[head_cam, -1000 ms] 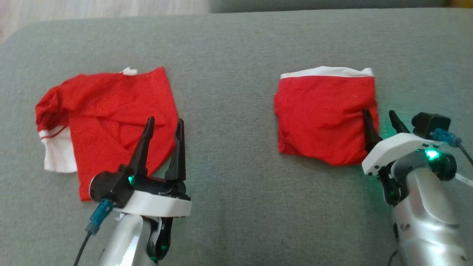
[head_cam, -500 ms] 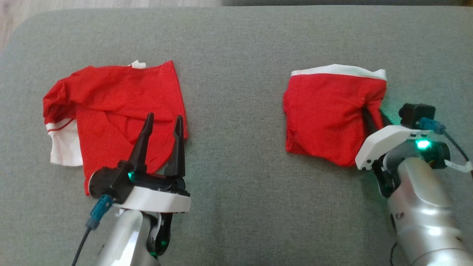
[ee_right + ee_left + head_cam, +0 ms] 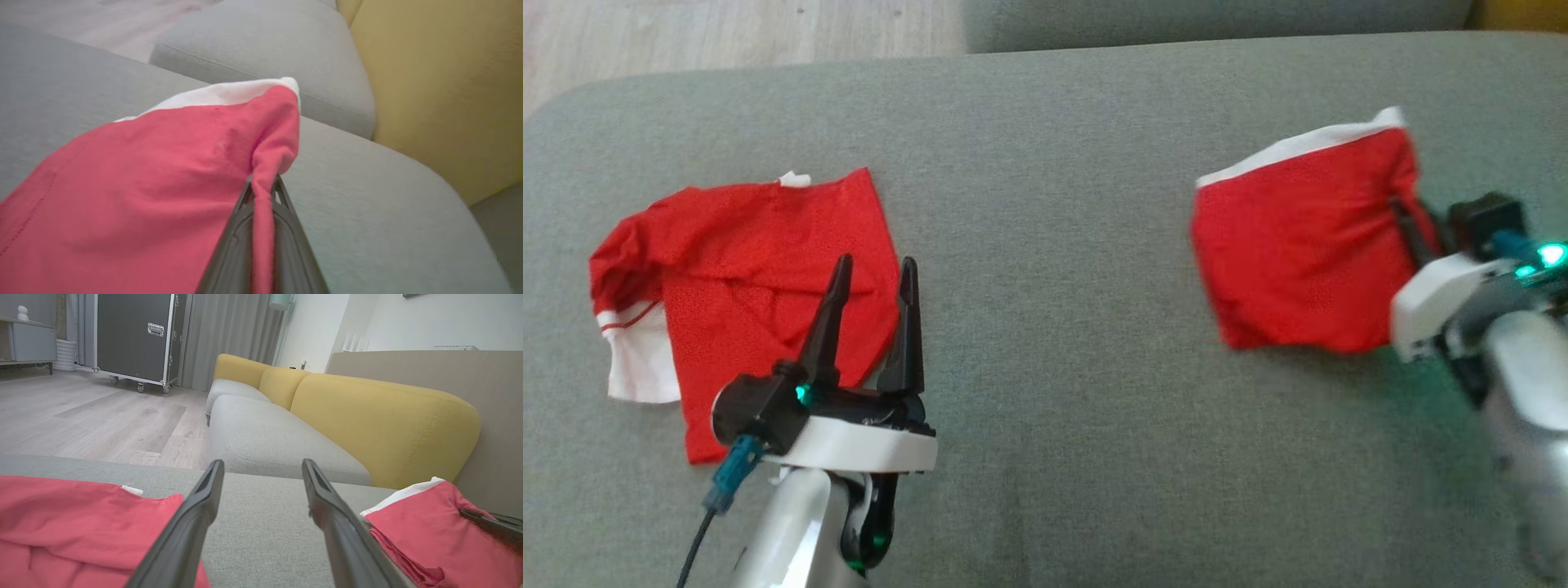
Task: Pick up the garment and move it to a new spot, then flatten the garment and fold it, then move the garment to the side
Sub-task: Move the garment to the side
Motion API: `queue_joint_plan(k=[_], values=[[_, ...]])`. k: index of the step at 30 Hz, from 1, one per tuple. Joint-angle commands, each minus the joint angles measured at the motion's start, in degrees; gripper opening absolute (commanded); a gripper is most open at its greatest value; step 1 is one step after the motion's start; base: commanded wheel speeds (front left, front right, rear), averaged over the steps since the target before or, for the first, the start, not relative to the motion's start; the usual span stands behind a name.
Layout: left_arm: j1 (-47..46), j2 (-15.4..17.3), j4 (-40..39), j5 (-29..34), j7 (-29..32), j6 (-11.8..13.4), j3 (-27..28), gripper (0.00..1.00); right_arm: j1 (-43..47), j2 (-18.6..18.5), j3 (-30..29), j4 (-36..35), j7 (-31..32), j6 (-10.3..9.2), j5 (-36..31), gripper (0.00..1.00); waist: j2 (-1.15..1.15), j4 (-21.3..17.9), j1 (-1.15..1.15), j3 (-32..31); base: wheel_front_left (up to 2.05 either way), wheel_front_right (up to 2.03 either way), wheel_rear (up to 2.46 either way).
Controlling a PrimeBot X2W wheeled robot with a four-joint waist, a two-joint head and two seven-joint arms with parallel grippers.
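Observation:
A folded red garment (image 3: 1298,253) with a white band along its far edge lies on the right of the grey cushion; it shows as red cloth (image 3: 163,183) in the right wrist view and at the right (image 3: 429,535) of the left wrist view. My right gripper (image 3: 1409,220) is shut on its right edge, a ridge of cloth pinched between the fingers (image 3: 282,196). A second red garment (image 3: 760,278) with a white sleeve end lies spread on the left. My left gripper (image 3: 870,273) hovers open over its near right corner, nothing between the fingers (image 3: 204,498).
The grey cushion (image 3: 1045,392) spreads wide between the two garments. Wooden floor (image 3: 727,33) lies beyond its far left edge. A yellow sofa back (image 3: 380,416) and another grey seat (image 3: 269,441) stand behind, and a black wheeled case (image 3: 135,335) is across the room.
My right gripper has shut on the folded garment's right edge and carried it right and away, lifting and tilting that side. The left gripper stays open in place. The camera has shifted.

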Motion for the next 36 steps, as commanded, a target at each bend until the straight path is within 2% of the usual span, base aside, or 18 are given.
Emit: queue_joint_plan(k=[1,8,10,12,17,26,27,28,36], values=[[-1.01,0.43,-2.13,0.29,-0.29,0.13,2.29,1.00,-2.04,-2.16,1.76,-1.84,0.36,-0.04,0.78,0.00,0.00,-0.26,0.01,0.21,0.00,0.00,0.00],[-1.88,0.43,-2.53,0.95,-0.29,-0.36,2.03,1.00,-4.23,-15.14,9.42,-0.20,2.45,-0.04,2.53,0.00,0.00,-0.22,0.01,2.62,0.00,0.00,0.00],[-2.61,0.43,-2.79,1.23,-0.29,-0.51,2.03,1.00,-5.88,-19.20,9.90,1.90,2.50,-0.04,2.99,0.00,0.00,0.22,0.01,4.00,0.00,0.00,0.00],[-2.99,0.43,-2.86,1.46,-0.29,-0.60,2.07,1.00,-6.98,-20.93,9.28,3.36,2.64,-0.04,2.88,0.00,0.00,0.46,0.01,4.79,0.00,0.00,0.00],[-3.66,0.43,-3.03,1.75,-0.29,-0.79,2.01,1.00,-8.80,-22.96,6.20,6.77,2.16,-0.04,1.44,0.00,0.00,0.94,0.01,6.40,0.00,0.00,0.00],[-4.74,0.43,-2.88,1.53,-0.29,-1.18,2.28,1.00,-10.44,-21.48,2.87,10.08,0.65,-0.04,-1.13,0.00,0.00,1.04,0.01,7.05,0.00,0.00,0.00],[-4.75,0.43,-2.80,1.59,-0.29,-1.20,2.36,1.00,-10.57,-21.21,2.33,10.48,0.48,-0.04,-1.37,0.17,0.00,0.97,0.01,6.90,0.00,0.00,0.00],[-4.71,0.43,-2.74,1.62,-0.29,-1.22,2.45,1.00,-10.66,-20.86,1.67,10.90,0.29,-0.04,-1.45,1.00,0.00,0.87,0.01,6.71,0.00,0.00,0.00],[-3.53,0.43,-2.39,1.78,-0.29,-1.33,4.17,1.00,-11.34,-15.13,-1.61,11.60,-2.03,-0.04,-1.68,1.00,0.00,-0.92,0.01,2.66,0.00,0.00,0.00]])
